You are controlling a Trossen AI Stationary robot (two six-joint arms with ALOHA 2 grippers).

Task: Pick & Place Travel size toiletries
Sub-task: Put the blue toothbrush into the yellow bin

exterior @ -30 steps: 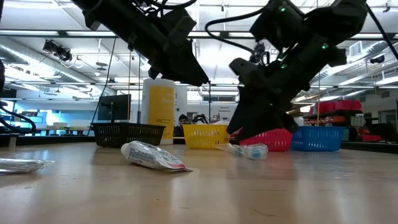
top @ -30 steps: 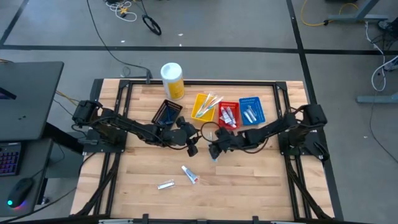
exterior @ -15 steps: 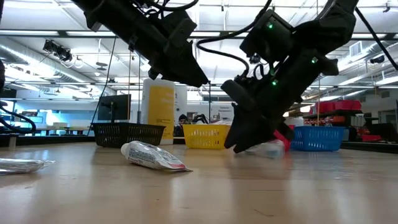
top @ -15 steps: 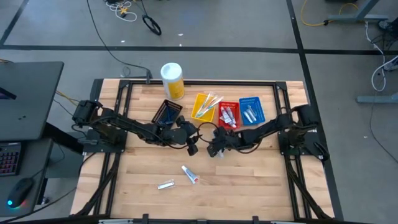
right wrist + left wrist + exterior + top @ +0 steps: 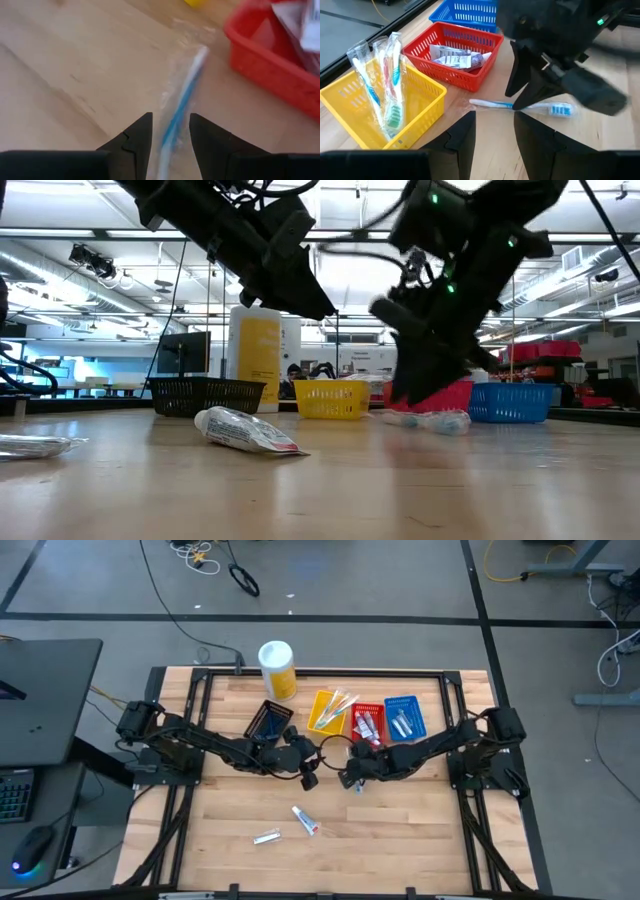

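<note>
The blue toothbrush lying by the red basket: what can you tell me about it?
The blue toothbrush is slim, with a blue and white handle and a blue-marked head, sealed in a clear, crinkly plastic wrapper. It lies flat on the wooden table, just in front of the red basket and apart from it. The right gripper is right over it, dark fingers either side of the handle; whether they pinch the wrapper cannot be told.

Both arms reach in toward mid-bench.
Right gripper (image 5: pixel 352 780) angled down low, fingers (image 5: pixel 135 142) parted; left gripper (image 5: pixel 309 778) hovers close beside it, fingers (image 5: pixel 462 137) parted too.
</note>
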